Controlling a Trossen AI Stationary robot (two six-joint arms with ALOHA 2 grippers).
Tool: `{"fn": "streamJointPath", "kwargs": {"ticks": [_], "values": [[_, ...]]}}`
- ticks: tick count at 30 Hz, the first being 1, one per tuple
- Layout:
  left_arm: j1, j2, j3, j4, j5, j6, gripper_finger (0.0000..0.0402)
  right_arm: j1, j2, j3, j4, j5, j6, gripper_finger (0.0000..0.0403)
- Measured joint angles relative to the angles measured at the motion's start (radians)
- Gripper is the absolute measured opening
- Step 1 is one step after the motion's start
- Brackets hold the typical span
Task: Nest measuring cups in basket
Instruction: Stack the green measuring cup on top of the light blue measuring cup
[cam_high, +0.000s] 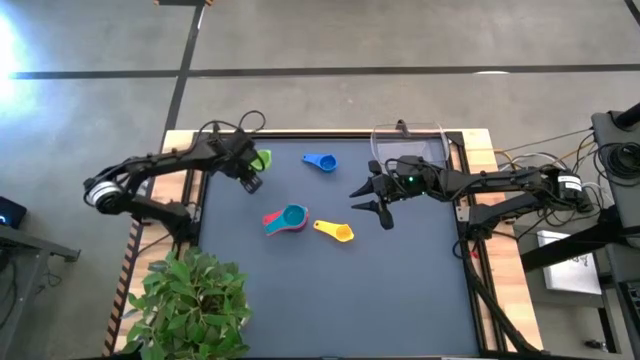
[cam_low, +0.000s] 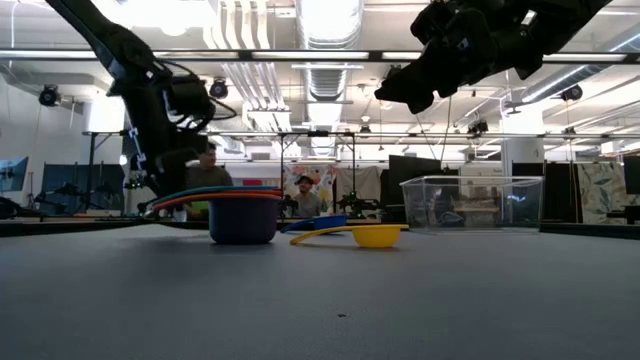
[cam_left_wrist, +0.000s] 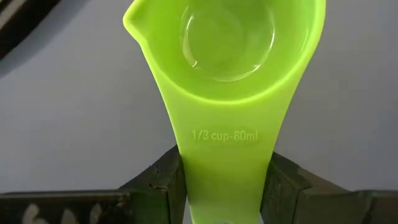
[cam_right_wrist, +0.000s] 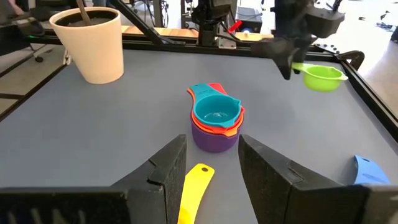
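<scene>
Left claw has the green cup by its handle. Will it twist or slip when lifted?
Probably stays put: the left claw pinches the green cup across its flat handle. It looks like stiff, light plastic, so sagging seems unlikely. The smooth handle might pivot slightly if bumped.

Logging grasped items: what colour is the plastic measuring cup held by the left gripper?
Lime green measuring cup; clearest in the left wrist view.

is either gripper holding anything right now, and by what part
The left gripper holds the green measuring cup by its flat handle, the fingers pinching the handle's two edges. The right gripper is open and holds nothing.
</scene>
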Motion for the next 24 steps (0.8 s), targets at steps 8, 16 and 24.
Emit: {"fn": "streamJointPath", "kwargs": {"ticks": [8, 16, 24], "values": [[-0.179, -0.118, 0.0, -0.069, 0.047, -0.141, 0.0127, 0.0, 0.0, 0.0, 0.0, 0.0, 0.01, 0.0137], [-0.34, -0.175, 0.0, -0.067, 0.075, -0.268, 0.0127, 0.0, 0.0, 0.0, 0.008, 0.0, 0.011, 0.0137], [-0.485, -0.17, 0.001, -0.024, 0.133, -0.362, 0.0128, 0.0, 0.0, 0.0, 0.017, 0.0, 0.012, 0.0137]]}}
